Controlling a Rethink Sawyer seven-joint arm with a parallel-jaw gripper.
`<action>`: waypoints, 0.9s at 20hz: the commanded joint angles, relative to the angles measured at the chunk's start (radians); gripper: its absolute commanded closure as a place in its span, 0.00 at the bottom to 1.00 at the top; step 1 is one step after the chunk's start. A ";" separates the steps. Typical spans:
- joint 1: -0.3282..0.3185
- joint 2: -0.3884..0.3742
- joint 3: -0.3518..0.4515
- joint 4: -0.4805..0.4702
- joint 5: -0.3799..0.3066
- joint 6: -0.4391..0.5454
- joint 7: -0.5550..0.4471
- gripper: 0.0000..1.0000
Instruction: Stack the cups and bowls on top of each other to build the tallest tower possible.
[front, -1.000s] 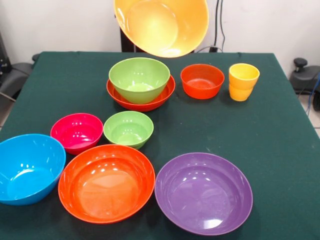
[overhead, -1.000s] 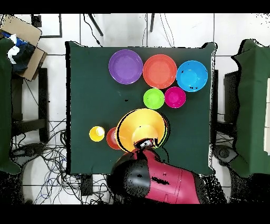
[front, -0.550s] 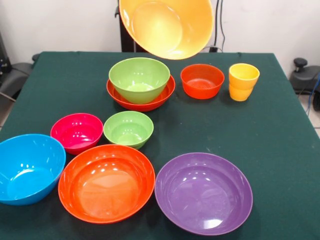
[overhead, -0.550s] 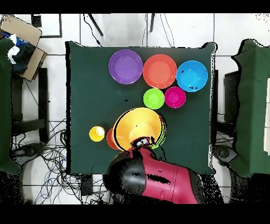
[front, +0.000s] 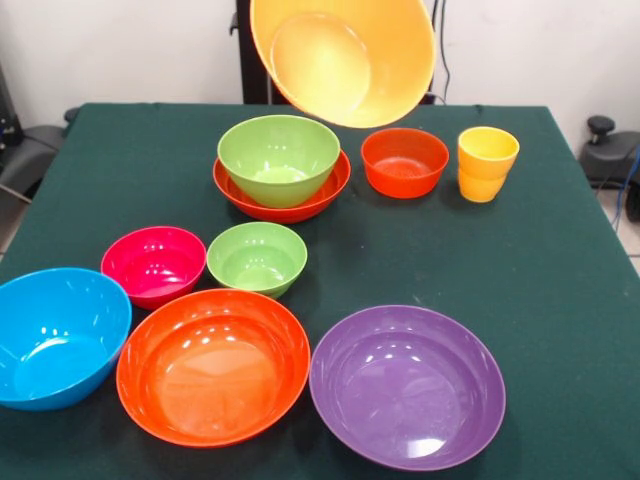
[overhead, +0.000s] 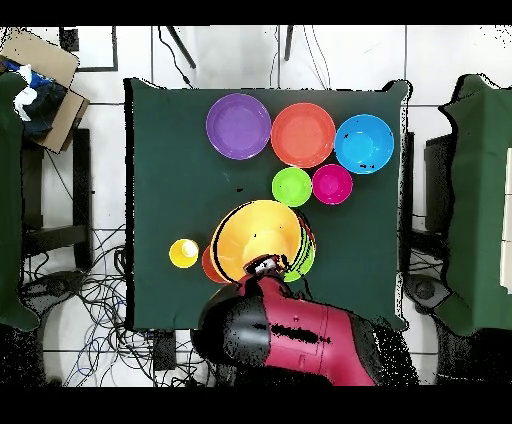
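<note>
Front view: orange bowl (front: 345, 55) aloft, tilted; hand (overhead: 262, 266) at rim

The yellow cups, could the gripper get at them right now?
Probably not: the gripper appears to be holding the large orange bowl aloft. The yellow cups themselves stand unobstructed, beside the small red-orange bowl.

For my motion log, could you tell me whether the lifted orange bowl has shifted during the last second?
Yes. The lifted orange bowl has drifted rightward in the front view, now hanging more above the small red-orange bowl.
</note>
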 joint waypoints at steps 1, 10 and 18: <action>0.003 0.086 0.073 0.012 -0.102 -0.107 -0.051 1.00; -0.017 0.076 0.082 0.030 -0.087 -0.123 -0.066 1.00; -0.071 0.088 0.101 -0.016 -0.090 -0.128 -0.101 1.00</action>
